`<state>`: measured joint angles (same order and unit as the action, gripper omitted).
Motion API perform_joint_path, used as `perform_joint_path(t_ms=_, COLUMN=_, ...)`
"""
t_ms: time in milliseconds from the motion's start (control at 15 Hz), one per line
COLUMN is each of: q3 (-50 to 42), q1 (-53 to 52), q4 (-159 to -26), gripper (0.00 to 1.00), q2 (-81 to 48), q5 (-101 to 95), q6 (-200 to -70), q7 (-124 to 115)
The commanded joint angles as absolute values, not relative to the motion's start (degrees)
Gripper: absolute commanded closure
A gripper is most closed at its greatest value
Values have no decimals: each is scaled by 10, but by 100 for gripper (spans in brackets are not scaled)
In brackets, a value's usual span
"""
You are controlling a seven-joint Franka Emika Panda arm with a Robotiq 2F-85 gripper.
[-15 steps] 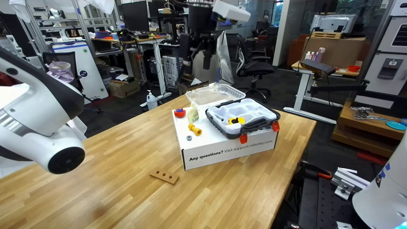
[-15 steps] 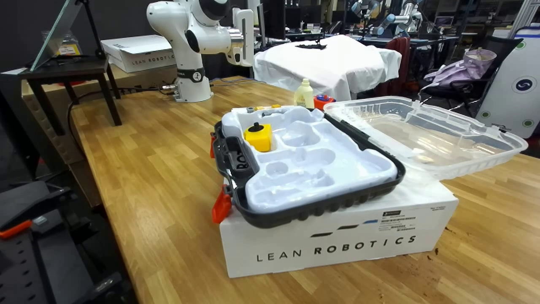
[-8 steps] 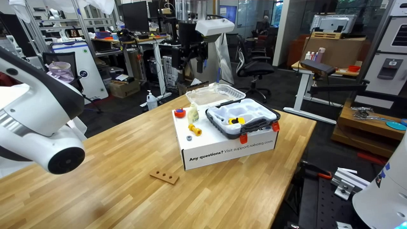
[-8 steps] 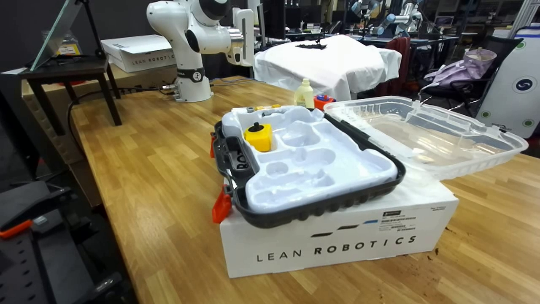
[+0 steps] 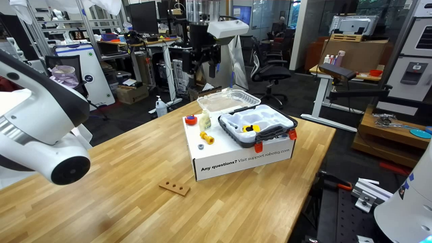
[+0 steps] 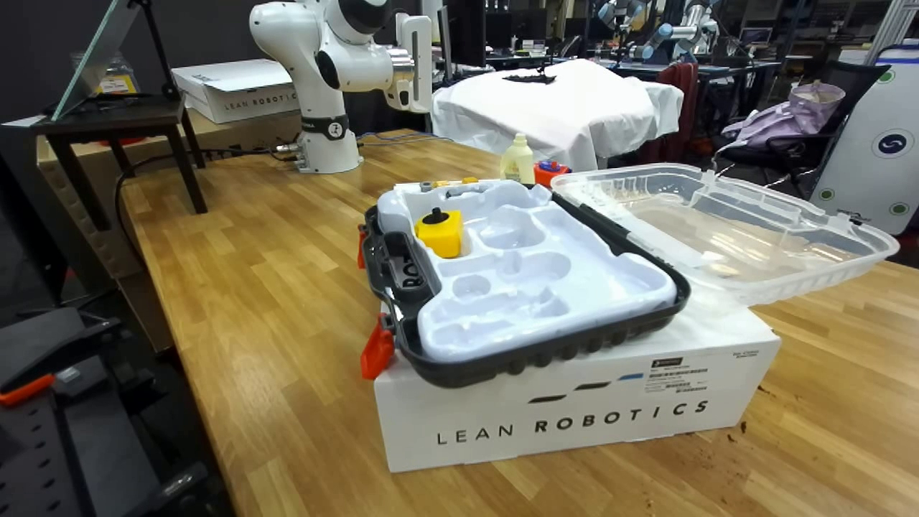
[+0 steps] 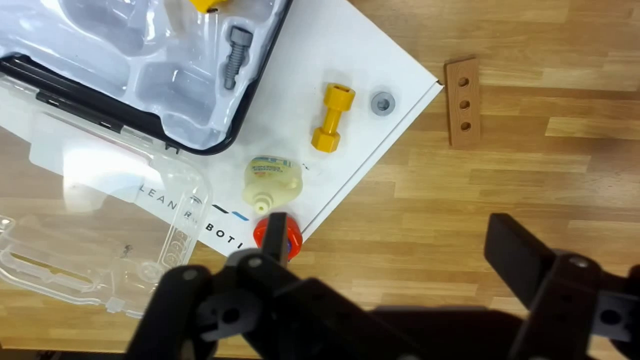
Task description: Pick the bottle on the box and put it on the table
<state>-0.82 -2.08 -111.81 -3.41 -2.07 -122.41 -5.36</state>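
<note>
The pale yellow bottle stands upright on the white box, near one edge. It also shows in an exterior view behind the open case, its lower part hidden, and from above in the wrist view. The box rests on the wooden table. My gripper is high above the box, fingers down, apart from the bottle. In the wrist view the gripper has its fingers wide apart, with nothing between them. The left finger overlaps the red piece; the bottle appears just beyond that finger.
An open black case with a clear lid lies on the box beside the bottle. A red piece, a yellow bolt and a grey nut are also on it. A brown holed block lies on the table. Another white arm stands left.
Between one second and half a second ago, my gripper moved left and slightly down in an exterior view. Since then it has stayed still. The bottle and box have not moved.
</note>
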Motion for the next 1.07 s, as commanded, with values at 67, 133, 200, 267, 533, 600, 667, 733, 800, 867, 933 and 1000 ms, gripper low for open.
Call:
perform_joint_path(t_ms=67, q3=-8, q1=-14, q4=-1090, gripper=0, q2=-68, q5=-50, q6=-1254, q7=-51)
perform_joint_path(t_ms=133, q3=-9, q1=-13, q4=-1077, gripper=0, q2=-82, q5=-55, q6=-1260, q7=-43)
perform_joint_path(t_ms=200, q3=-11, q1=-12, q4=-1067, gripper=0, q2=-95, q5=-61, q6=-1267, q7=-41)
perform_joint_path(t_ms=267, q3=-12, q1=-11, q4=-1055, gripper=0, q2=-110, q5=-63, q6=-1270, q7=-37)
perform_joint_path(t_ms=533, q3=-10, q1=-2, q4=-1025, gripper=0, q2=-159, q5=-47, q6=-1255, q7=14)
perform_joint_path(t_ms=600, q3=-13, q1=-2, q4=-1022, gripper=0, q2=-168, q5=-56, q6=-1248, q7=17)
perform_joint_path(t_ms=667, q3=-13, q1=-6, q4=-1042, gripper=0, q2=-155, q5=-54, q6=-1267, q7=-5)
perform_joint_path(t_ms=733, q3=-13, q1=-4, q4=-1039, gripper=0, q2=-163, q5=-54, q6=-1267, q7=1)
perform_joint_path(t_ms=800, q3=-13, q1=-4, q4=-1036, gripper=0, q2=-167, q5=-54, q6=-1266, q7=4)
perform_joint_path(t_ms=867, q3=-13, q1=-4, q4=-1033, gripper=0, q2=-168, q5=-54, q6=-1265, q7=5)
perform_joint_path(t_ms=933, q3=-13, q1=-4, q4=-1031, gripper=0, q2=-168, q5=-54, q6=-1263, q7=6)
perform_joint_path(t_ms=1000, q3=-13, q1=-4, q4=-1029, gripper=0, q2=-168, q5=-54, q6=-1262, q7=6)
